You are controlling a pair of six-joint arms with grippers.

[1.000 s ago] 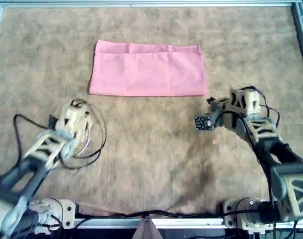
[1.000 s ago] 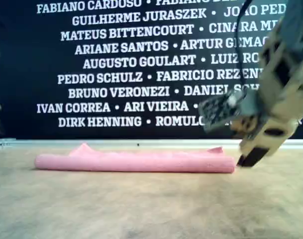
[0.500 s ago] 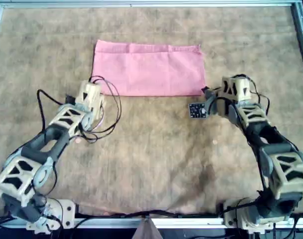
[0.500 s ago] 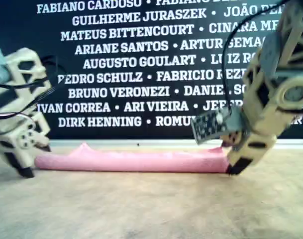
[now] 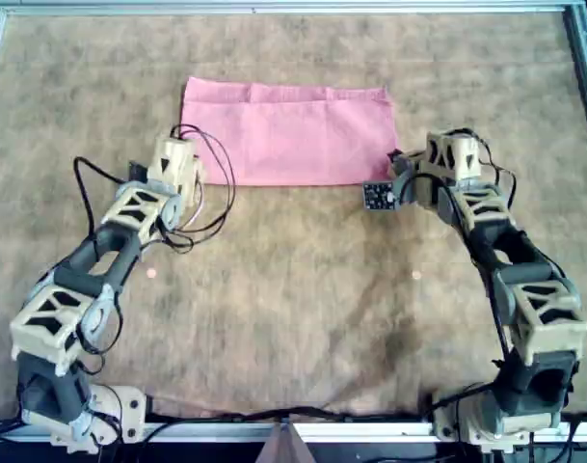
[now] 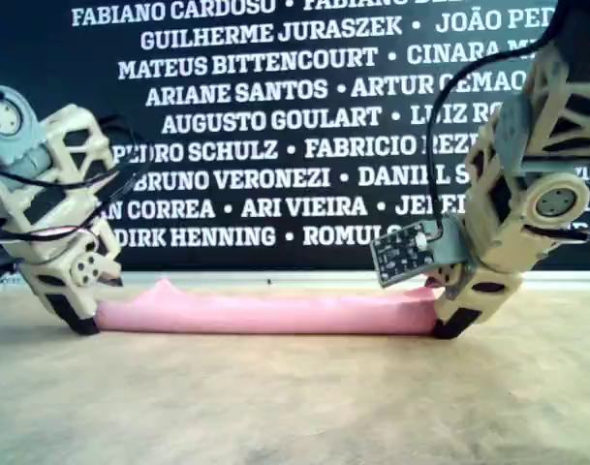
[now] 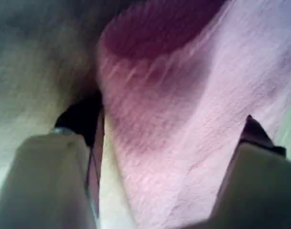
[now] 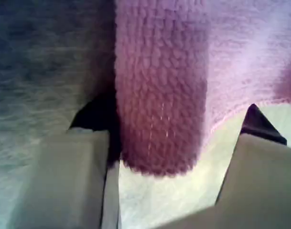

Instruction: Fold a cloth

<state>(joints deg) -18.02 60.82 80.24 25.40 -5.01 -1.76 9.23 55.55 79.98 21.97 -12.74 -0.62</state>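
The pink cloth (image 5: 288, 135) lies folded into a flat band on the brown mat (image 5: 293, 318). It shows as a low pink strip in the exterior view (image 6: 265, 315). One arm's gripper (image 5: 173, 176) is down at its near left corner in the overhead view, the other arm's gripper (image 5: 407, 178) at its near right corner. The wrist views do not show which arm is which. My first gripper (image 7: 167, 129) is open with cloth (image 7: 207, 95) between its jaws. My second gripper (image 8: 176, 119) is open astride a cloth corner (image 8: 159, 95).
A metal frame (image 5: 274, 8) borders the mat at the far side. A black banner with white names (image 6: 256, 116) stands behind. A small circuit board (image 5: 377, 196) juts from the overhead view's right arm. Loose cables (image 5: 211, 193) hang off the other arm.
Both arms have moved in from the near side to the cloth's near corners and come down to the mat. The cloth has not moved.
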